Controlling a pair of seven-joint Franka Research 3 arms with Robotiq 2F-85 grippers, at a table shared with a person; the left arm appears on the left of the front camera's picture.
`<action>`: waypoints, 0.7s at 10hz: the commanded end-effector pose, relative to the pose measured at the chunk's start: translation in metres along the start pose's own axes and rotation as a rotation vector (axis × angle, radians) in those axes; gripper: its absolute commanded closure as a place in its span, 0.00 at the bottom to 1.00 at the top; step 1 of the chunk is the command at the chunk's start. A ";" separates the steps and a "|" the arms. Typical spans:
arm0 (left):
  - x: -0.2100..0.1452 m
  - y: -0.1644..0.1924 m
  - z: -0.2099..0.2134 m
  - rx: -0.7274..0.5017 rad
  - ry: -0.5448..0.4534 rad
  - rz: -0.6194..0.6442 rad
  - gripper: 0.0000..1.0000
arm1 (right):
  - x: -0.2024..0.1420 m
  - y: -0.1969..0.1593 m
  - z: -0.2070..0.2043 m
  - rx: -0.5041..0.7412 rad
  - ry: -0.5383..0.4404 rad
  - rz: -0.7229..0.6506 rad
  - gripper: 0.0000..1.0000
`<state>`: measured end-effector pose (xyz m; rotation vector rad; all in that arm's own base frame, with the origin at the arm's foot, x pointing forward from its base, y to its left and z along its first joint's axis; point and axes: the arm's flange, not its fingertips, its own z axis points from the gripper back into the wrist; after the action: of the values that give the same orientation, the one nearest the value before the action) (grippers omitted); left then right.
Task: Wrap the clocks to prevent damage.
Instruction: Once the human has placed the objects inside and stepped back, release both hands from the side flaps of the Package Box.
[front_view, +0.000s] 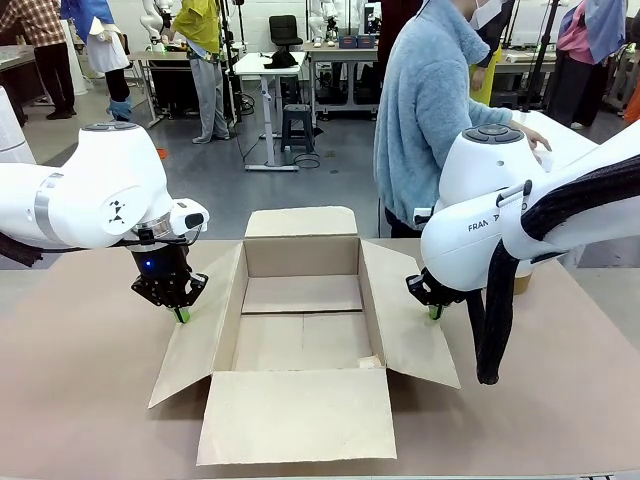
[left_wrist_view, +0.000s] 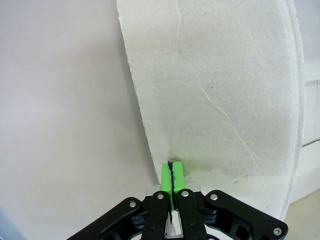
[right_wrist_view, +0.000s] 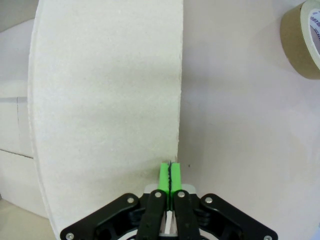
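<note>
So, the clocks: I honestly can't tell where they are right now. They aren't lying in the box (front_view: 300, 255), because I'm looking at nothing but bare cardboard on its floor. No wrapped bundle is sitting on the surface (front_view: 80, 400) around it either, so I'm guessing the wrapping is either not started or is going on somewhere off to the side.

The box is sitting in the middle with all its flaps folded out. My left claw (front_view: 182, 314) is pressing its tip down on the left flap (front_view: 200, 335), right by the outer edge. My right claw (front_view: 435, 311) is doing the same on the right flap (front_view: 410, 320). Both claws are squeezed fully together, green pads touching, gripping nothing at all. I'm basically just pinning the box open.

A tape roll (right_wrist_view: 302, 40) is lying on the surface just beyond the right flap. The person (front_view: 430, 110) is standing at the far side, turning toward another table.

So I'm calling it early days: box open and ready, while the wrapping, loading and taping are all left to do.
</note>
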<state>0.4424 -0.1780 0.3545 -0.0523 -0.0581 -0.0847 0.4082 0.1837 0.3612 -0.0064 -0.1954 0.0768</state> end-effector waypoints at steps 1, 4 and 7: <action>-0.001 0.001 0.001 0.001 -0.002 0.002 1.00 | 0.000 0.000 0.001 -0.007 -0.005 -0.009 0.99; -0.001 0.001 0.001 0.001 -0.002 0.002 1.00 | 0.000 0.000 0.001 -0.007 -0.005 -0.009 0.99; -0.001 0.001 0.001 0.001 -0.002 0.002 1.00 | 0.000 0.000 0.001 -0.007 -0.005 -0.009 0.99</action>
<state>0.4424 -0.1780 0.3545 -0.0523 -0.0581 -0.0847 0.4082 0.1837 0.3612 -0.0064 -0.1954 0.0768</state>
